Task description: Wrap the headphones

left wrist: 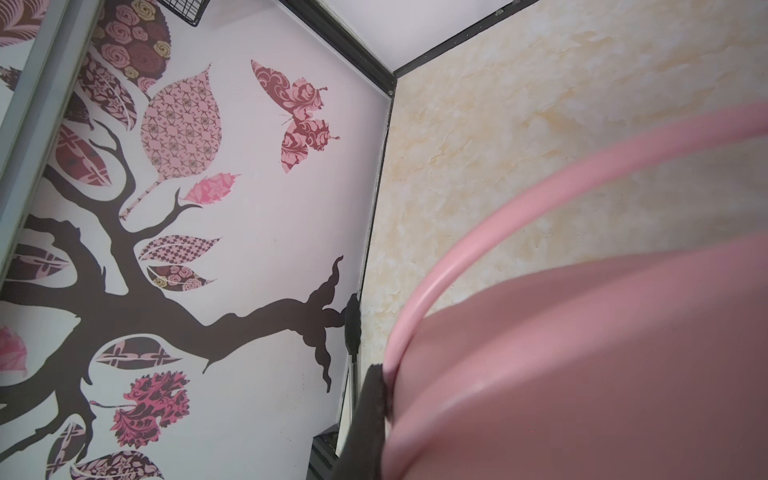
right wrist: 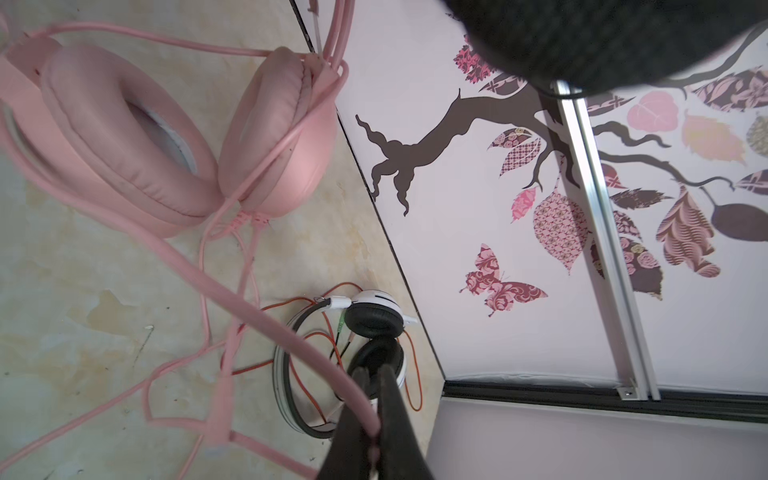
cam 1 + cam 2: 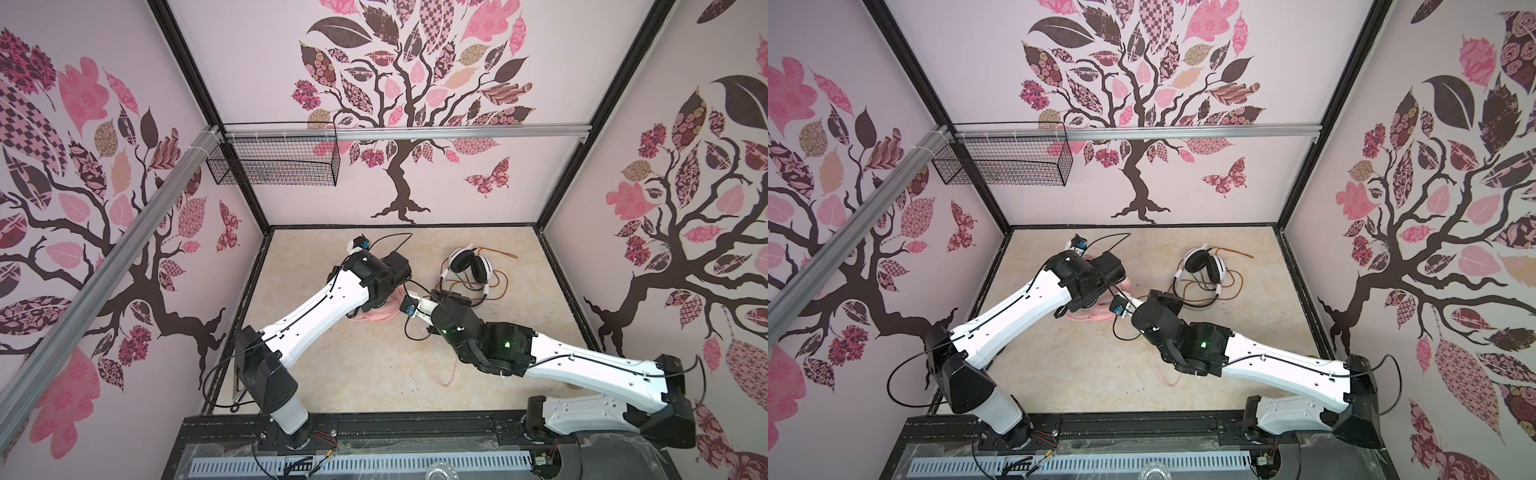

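Right jaws are closed on the thin pink cable [image 2: 266, 318], which leads to the pale pink padded over-ear headset [image 2: 95, 124] hanging centrally over the surface [image 2: 83, 299]; left jaws, closed, hold up its headband [image 1: 457, 253].

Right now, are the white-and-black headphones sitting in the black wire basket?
No, the white-and-black headphones lie on the beige marbled tabletop; the black wire basket hangs higher up.
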Controlling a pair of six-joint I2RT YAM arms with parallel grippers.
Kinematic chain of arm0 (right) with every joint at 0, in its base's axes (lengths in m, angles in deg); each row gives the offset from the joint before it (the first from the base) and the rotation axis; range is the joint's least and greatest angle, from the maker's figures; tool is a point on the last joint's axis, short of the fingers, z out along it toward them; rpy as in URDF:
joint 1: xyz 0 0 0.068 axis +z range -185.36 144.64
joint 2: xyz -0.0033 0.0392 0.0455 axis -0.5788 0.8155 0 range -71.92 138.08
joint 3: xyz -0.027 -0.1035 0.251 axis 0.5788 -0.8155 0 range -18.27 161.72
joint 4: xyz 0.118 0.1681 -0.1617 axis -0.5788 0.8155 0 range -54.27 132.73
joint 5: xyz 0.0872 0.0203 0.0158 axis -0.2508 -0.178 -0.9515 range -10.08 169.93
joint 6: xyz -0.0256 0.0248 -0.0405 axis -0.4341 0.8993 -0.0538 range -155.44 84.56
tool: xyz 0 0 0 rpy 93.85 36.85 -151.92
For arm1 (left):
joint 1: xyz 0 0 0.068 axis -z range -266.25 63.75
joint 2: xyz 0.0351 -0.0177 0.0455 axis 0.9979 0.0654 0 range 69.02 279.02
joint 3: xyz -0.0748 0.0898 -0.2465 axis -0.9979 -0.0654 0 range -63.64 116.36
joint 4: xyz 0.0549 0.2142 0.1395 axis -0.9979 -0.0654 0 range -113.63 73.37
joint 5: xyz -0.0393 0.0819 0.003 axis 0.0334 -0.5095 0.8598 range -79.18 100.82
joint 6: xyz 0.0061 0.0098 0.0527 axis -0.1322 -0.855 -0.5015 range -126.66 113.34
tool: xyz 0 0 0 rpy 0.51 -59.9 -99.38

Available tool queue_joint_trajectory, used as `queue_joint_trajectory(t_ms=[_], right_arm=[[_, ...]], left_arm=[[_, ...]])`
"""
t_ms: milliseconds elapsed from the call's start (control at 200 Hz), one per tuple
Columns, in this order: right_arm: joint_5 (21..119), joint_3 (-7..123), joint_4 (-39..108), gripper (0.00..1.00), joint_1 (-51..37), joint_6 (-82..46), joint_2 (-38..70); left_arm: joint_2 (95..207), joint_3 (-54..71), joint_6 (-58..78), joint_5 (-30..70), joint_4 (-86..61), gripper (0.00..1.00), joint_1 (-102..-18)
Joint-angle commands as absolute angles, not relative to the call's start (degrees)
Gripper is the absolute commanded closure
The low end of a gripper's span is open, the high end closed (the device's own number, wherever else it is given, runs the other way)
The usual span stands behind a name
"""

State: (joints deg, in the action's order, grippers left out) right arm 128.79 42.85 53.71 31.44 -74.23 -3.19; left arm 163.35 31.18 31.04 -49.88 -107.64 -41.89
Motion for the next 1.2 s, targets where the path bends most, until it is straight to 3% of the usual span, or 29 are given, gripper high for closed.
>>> queue_joint_trajectory(t_ms=[0, 230, 400, 700, 1135, 1195], right_arm=[[132.46, 44.41, 49.35, 1.0, 31.08, -77.89, -6.23], [124.65, 44.58, 48.46, 1.0, 27.83, -74.5, -7.52], [110.7, 42.17, 45.27, 1.0, 24.97, -76.24, -10.34], [88.98, 41.62, 41.43, 1.0, 23.18, -76.99, -11.31], [77.95, 46.72, 42.54, 1.0, 15.67, -69.39, -3.25], [76.1, 47.39, 43.49, 0.93, 14.98, -68.49, -2.2]], left_arm=[[159.92, 30.26, 32.73, -54.74, -107.25, 1.0, -41.95], [155.51, 26.97, 24.86, -47.36, -99.84, 1.0, -41.7], [148.74, 21.18, 14.6, -35.47, -90.17, 1.0, -41.16], [146.88, 18.21, 11.71, -26.85, -87.59, 1.0, -35.92], [142.71, 16.51, 10.83, -14.92, -84.85, 1.0, -33.96], [141.79, 16.06, 10.91, -11.8, -83.86, 1.0, -33.96]])
